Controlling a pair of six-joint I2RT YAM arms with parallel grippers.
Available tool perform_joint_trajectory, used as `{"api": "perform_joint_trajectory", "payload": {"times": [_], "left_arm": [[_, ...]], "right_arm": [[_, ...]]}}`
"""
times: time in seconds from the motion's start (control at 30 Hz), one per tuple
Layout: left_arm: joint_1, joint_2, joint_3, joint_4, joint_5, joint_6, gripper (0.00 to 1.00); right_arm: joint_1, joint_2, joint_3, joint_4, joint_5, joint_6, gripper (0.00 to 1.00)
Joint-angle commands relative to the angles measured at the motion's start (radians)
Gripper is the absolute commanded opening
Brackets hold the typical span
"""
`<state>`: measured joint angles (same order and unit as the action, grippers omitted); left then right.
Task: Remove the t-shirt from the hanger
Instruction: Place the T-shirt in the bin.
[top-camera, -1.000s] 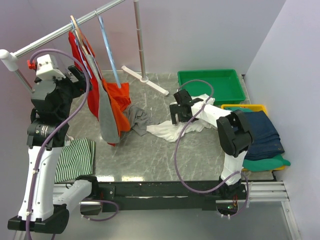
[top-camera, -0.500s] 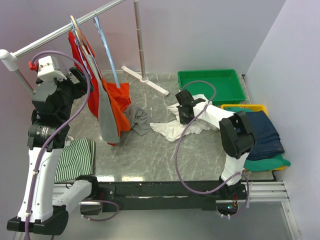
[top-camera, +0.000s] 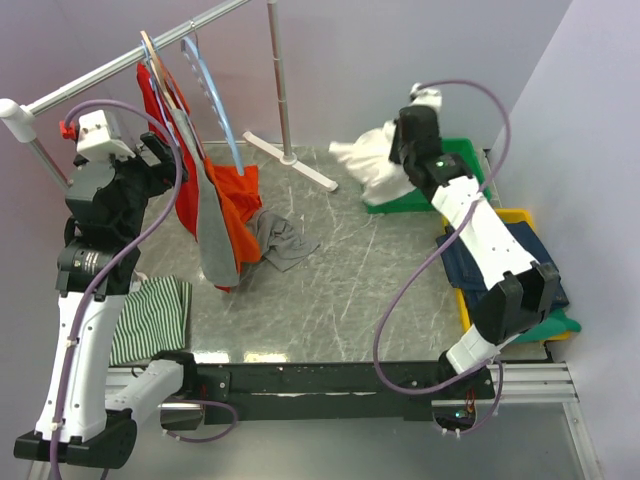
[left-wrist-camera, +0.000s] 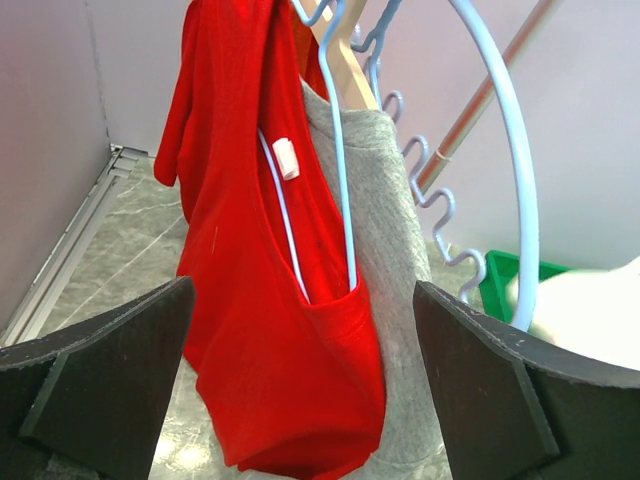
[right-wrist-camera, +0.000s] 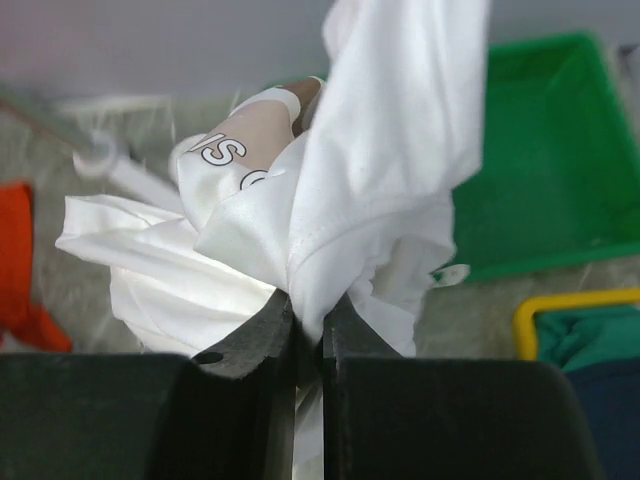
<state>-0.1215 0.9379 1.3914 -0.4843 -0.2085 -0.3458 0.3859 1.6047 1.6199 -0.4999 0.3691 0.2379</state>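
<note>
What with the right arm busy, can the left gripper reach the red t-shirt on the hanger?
Probably yes: the left gripper, open, faces the red t-shirt with nothing between them; the grey shirt hangs behind it.

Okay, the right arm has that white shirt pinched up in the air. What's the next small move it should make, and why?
Probably swing a little further over the green tray, then open. The right jaws are shut on the white shirt, which hangs bunched at the tray's edge and partly above the table, so letting go here might leave it draped outside.
</note>
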Motion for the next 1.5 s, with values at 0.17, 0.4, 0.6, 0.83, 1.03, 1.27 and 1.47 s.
{"api": "perform_joint_trajectory", "payload": {"times": [0.17,0.4,0.6,0.83,1.03,1.27,1.47], "left_arm": [[-0.003,0.013,0.009,0.052,0.017,-0.005,0.97],[-0.003,0.013,0.009,0.055,0.012,-0.002,0.97],[-0.003,-0.005,0.026,0.038,0.009,0.004,0.97],[-0.003,0.004,0.026,0.038,0.006,0.004,0.98],[-0.004,-0.001,0.024,0.044,-0.008,0.004,0.99],[-0.004,0.007,0.034,0.046,-0.028,-0.005,0.99],[-0.003,0.019,0.053,0.050,-0.043,-0.001,0.99]], "right_arm": [[-0.113,0.116,0.260,0.162,0.038,-0.075,0.00],[-0.145,0.303,0.235,0.239,-0.061,-0.120,0.00],[-0.166,0.484,0.293,0.163,-0.185,-0.100,0.00],[-0.180,0.602,0.409,0.055,-0.158,-0.012,0.09],[-0.249,0.755,0.618,-0.124,-0.084,0.121,0.25],[-0.245,0.709,0.523,-0.020,-0.188,0.072,0.37],[-0.217,0.631,0.491,-0.016,-0.182,0.047,0.79]]}}
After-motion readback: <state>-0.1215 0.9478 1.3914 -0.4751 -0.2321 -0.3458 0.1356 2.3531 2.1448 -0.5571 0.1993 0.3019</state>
